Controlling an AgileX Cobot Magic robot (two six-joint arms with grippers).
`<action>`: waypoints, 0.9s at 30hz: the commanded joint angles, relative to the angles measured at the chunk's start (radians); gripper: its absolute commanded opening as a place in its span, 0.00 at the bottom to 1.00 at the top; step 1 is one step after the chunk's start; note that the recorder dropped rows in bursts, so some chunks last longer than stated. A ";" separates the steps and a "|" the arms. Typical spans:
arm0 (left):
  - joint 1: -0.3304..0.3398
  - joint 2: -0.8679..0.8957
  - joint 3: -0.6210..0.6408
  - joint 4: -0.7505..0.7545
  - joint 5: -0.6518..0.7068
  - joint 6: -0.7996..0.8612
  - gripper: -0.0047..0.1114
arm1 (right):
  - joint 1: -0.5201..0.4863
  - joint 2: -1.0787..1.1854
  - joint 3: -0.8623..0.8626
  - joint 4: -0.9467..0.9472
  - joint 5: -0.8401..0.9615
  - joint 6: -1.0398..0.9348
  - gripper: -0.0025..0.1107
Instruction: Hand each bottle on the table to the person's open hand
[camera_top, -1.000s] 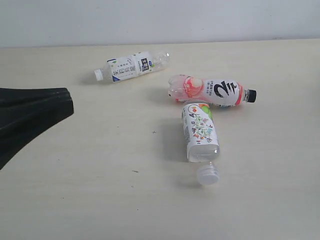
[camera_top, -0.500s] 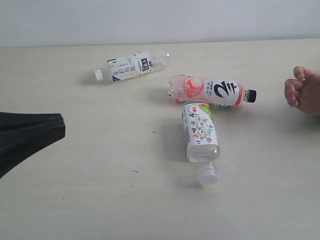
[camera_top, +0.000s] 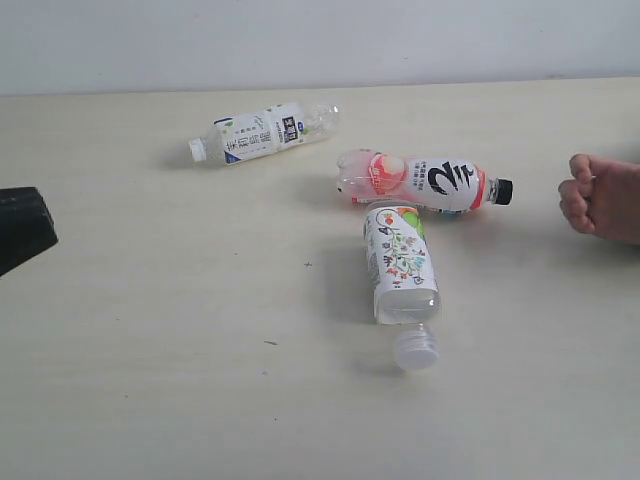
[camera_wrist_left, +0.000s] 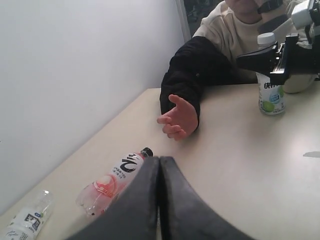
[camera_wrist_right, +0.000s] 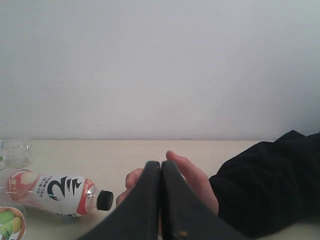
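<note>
Three bottles lie on the table (camera_top: 150, 380): the white-blue label bottle (camera_top: 262, 133) at the back, the pink-red bottle with black cap (camera_top: 425, 182) in the middle, and the floral label bottle (camera_top: 401, 262) just in front of it, touching it. The lime label bottle (camera_wrist_left: 270, 92) stands upright beyond the person's hand (camera_wrist_left: 177, 119), out of the exterior view. My left gripper (camera_top: 45, 228) is shut and empty at the far left edge. My right gripper (camera_wrist_right: 160, 165) is shut and empty, right in front of the hand (camera_wrist_right: 197, 182). The hand (camera_top: 598, 197) rests at the right with fingers curled.
The person's black sleeve (camera_wrist_right: 265, 185) lies on the table at the right. The right arm's black body (camera_wrist_left: 280, 55) hangs over the lime bottle. A white wall (camera_top: 320, 40) runs along the table's far edge.
My left gripper has drawn back to the left edge of the exterior view. The person's hand came in from the right and moved a little inward. The bottles have not moved.
</note>
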 joint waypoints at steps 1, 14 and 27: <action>-0.007 -0.005 0.005 0.000 0.001 0.000 0.05 | -0.005 -0.005 0.004 -0.004 -0.003 -0.004 0.02; -0.007 -0.005 0.005 0.105 0.008 0.079 0.05 | -0.005 -0.005 0.004 -0.003 -0.003 -0.004 0.02; -0.007 -0.005 0.005 0.105 0.008 0.079 0.05 | -0.005 -0.005 0.004 -0.004 -0.003 -0.004 0.02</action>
